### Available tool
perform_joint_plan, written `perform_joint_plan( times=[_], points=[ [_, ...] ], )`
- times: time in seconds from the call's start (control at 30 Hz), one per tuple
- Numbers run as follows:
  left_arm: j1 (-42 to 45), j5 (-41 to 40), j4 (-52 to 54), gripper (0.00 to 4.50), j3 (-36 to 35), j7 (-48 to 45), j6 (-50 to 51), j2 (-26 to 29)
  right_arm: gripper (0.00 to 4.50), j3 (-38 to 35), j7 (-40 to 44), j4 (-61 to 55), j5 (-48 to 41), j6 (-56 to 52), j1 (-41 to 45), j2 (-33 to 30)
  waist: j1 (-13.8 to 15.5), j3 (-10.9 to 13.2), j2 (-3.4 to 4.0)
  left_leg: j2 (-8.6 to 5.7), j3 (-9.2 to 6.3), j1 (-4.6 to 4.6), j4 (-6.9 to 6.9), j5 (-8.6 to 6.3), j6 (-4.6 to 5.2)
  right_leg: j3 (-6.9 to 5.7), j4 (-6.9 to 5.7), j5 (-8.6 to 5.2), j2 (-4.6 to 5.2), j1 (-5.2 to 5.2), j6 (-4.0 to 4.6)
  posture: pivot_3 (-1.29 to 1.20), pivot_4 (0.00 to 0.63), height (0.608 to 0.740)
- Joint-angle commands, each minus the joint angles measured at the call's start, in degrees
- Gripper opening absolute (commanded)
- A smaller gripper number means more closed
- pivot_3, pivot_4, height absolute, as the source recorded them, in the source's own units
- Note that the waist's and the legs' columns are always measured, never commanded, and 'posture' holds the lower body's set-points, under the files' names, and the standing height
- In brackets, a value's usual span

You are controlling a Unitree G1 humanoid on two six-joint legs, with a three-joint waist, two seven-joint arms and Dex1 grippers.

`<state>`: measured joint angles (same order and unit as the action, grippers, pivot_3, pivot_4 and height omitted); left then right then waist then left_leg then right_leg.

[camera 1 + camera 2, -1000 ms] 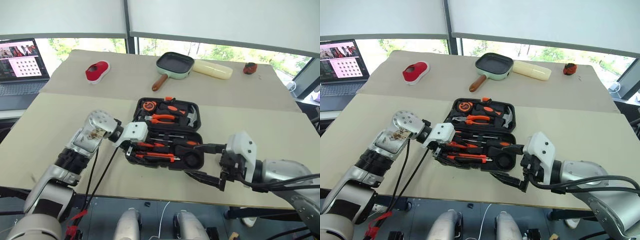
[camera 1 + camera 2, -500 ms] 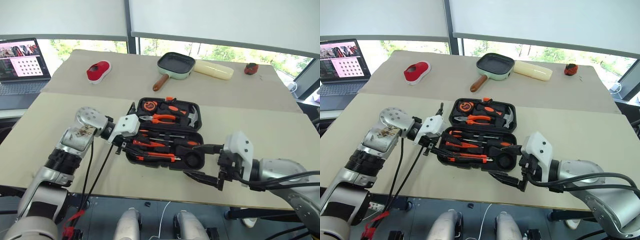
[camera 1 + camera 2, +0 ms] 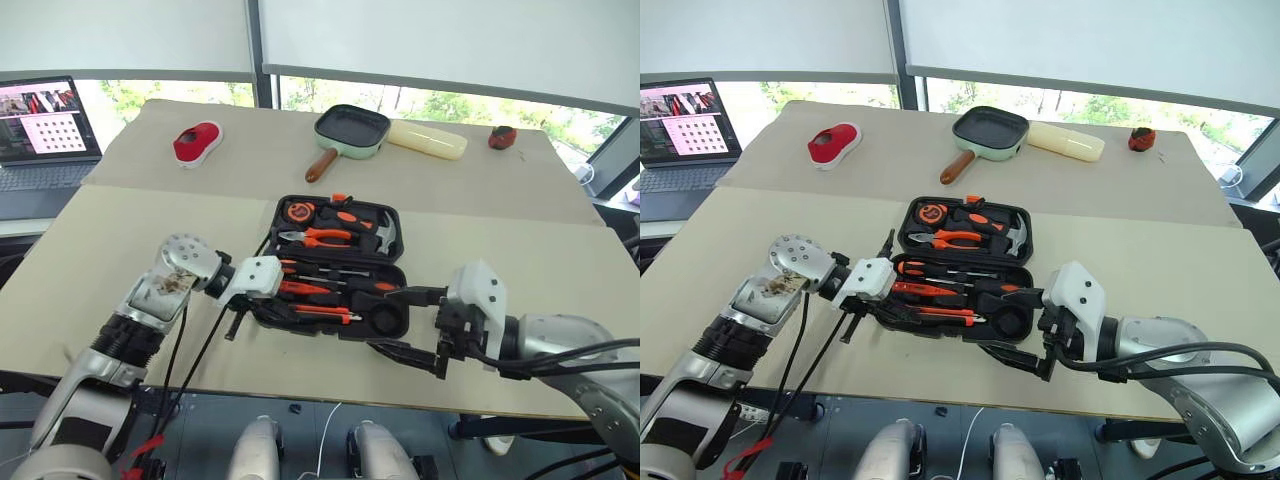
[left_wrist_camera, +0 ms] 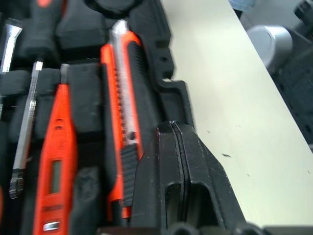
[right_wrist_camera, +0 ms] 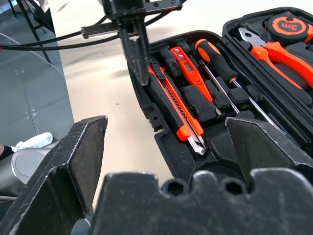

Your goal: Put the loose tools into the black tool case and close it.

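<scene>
A beige worktop (image 3: 120, 230) carries a black tool case (image 3: 335, 265), lying open near the middle of the front half, its two halves spread flat with the hinge running across. The far half holds pliers (image 3: 325, 237), a hammer (image 3: 385, 232) and a tape measure (image 3: 297, 211). The near half holds the slim tools in their recesses: an orange-and-black utility knife (image 4: 122, 93) lies along the front rim, an orange tester screwdriver (image 4: 56, 161) rests just beside it, and a screwdriver with an orange-and-black handle (image 5: 215, 54) sits further in.

The left gripper (image 3: 235, 322) is at the case's left front corner, its fingertips over the rim, pointing down toward the worktop. Its two black fingers (image 4: 178, 176) are pressed together with nothing between them. In the left wrist view, the knife's handle end lies right beside those clenched fingers, though contact cannot be confirmed.

The right gripper (image 3: 405, 320) hovers at the case's right front corner, close to the front edge of the worktop. Its fingers (image 5: 63, 161) are spread wide apart and grasp nothing; in the right wrist view, the near half of the case and the knife lie between and beyond them.

Along the far edge of the worktop sit a green pan with a wooden handle (image 3: 350, 128), a pale yellow oblong object (image 3: 428, 138), a red-and-white object (image 3: 195, 142) toward the left, and a small red object (image 3: 501, 137) near the far right corner. A laptop (image 3: 45, 135) stands beyond the worktop's left edge.
</scene>
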<state>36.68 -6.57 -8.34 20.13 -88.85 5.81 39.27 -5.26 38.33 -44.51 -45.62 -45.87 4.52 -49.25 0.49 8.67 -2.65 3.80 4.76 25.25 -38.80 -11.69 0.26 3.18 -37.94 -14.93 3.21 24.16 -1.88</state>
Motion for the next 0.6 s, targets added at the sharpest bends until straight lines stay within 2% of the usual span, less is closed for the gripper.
perform_joint_plan(
  times=[0.03,0.33,0.6],
  points=[
    [-0.36,3.28,-2.63,0.05,1.76,2.26,-2.56,-0.85,4.50,-0.33,-0.20,-0.77,0.28,0.42,0.67,-0.02,0.19,-0.08,0.10,-0.01,0.00,-0.04,-0.01,0.00,0.00,0.00,0.00,0.00,0.00,-0.04,0.00,0.00,0.150,0.740],
    [2.91,-7.33,0.77,0.05,-4.41,1.02,11.67,-2.33,4.50,-1.08,0.18,-1.27,0.17,0.40,-0.74,-0.77,0.28,-0.10,0.15,-0.03,-0.01,-0.06,-0.07,0.02,0.03,0.00,-0.03,0.01,0.03,-0.07,-0.03,0.00,0.150,0.740],
    [3.19,-2.07,-4.03,0.05,-1.39,3.34,6.31,-3.52,4.50,-0.19,0.19,-1.03,0.80,0.42,-0.24,-0.57,-0.10,-0.11,0.16,-0.01,-0.02,-0.03,-0.05,0.02,0.03,0.01,-0.03,0.02,-0.02,-0.02,-0.03,0.00,0.150,0.740]
  ],
)
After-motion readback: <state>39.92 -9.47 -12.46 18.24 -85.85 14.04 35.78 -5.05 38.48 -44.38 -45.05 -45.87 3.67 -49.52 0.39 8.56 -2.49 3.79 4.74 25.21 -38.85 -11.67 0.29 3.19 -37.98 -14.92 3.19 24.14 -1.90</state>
